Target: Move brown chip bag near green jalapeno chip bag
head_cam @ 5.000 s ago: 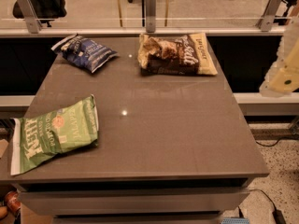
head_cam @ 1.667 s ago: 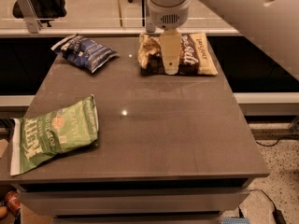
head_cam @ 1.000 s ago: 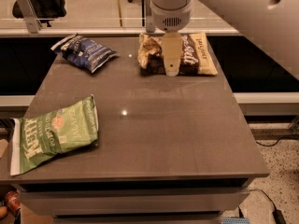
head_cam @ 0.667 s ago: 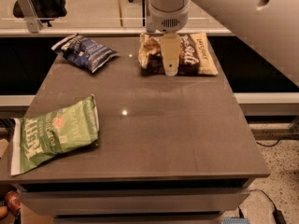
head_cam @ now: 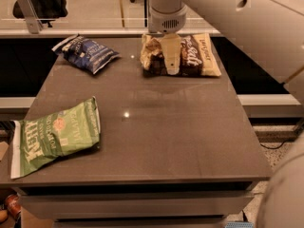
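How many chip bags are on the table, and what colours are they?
brown chip bag: 1
green jalapeno chip bag: 1
dark blue chip bag: 1
Total: 3 bags on the table
The claw is over the brown one at the back of the table.

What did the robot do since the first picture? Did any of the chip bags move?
The arm swung in and its gripper came down over the crinkled brown chip bag at the grey table's far side. That bag, the light green chip bag and the dark blue bag have not moved.
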`<state>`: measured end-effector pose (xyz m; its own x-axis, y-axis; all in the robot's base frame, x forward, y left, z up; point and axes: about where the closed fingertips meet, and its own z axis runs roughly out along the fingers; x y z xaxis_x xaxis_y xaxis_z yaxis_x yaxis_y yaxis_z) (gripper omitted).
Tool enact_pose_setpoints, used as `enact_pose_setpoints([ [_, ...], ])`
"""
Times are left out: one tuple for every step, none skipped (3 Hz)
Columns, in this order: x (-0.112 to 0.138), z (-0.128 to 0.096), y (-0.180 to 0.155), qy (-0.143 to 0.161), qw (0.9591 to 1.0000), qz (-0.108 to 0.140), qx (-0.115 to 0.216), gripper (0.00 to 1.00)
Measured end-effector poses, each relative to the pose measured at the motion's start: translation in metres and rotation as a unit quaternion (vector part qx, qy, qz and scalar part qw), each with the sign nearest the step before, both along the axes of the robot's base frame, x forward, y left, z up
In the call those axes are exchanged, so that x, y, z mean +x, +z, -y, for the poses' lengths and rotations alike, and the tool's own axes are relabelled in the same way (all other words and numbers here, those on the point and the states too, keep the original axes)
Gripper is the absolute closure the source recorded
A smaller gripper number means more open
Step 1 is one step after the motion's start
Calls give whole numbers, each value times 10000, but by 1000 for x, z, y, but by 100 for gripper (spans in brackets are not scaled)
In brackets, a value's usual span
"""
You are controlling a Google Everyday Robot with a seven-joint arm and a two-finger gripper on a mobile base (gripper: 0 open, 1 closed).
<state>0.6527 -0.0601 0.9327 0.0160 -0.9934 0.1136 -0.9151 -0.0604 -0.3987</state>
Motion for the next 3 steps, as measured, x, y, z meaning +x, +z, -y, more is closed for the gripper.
enact_pose_setpoints([
  [12, -1, -15, 83, 9998, -134, 75, 0],
  [21, -1, -32, 91, 9995, -265, 143, 0],
  [26, 6, -46, -57, 9996, -222, 168, 0],
])
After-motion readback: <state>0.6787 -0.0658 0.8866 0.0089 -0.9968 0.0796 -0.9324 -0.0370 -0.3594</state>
